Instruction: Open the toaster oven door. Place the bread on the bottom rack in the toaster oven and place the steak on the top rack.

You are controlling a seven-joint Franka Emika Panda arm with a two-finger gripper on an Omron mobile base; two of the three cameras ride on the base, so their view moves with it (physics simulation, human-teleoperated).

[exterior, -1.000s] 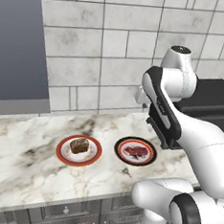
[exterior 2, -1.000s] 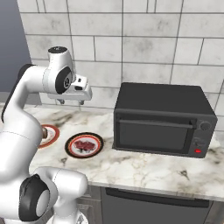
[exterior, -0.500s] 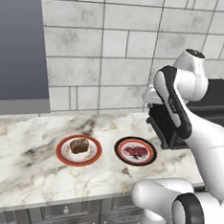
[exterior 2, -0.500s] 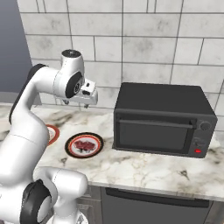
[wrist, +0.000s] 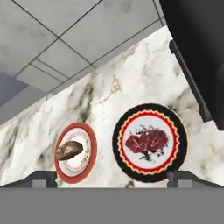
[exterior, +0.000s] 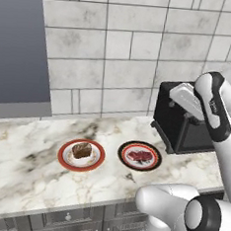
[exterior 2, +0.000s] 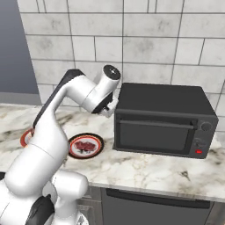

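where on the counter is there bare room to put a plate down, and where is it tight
Free: the marble counter left of the bread plate, up to the wall, and the front strip before the toaster oven, toward the counter edge. Crowded: the two plates sit close together, and the steak plate lies near the oven's left corner, where the arm hangs.

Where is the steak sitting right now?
The steak lies on a black-rimmed plate on the counter, between the bread's red plate and the closed toaster oven.
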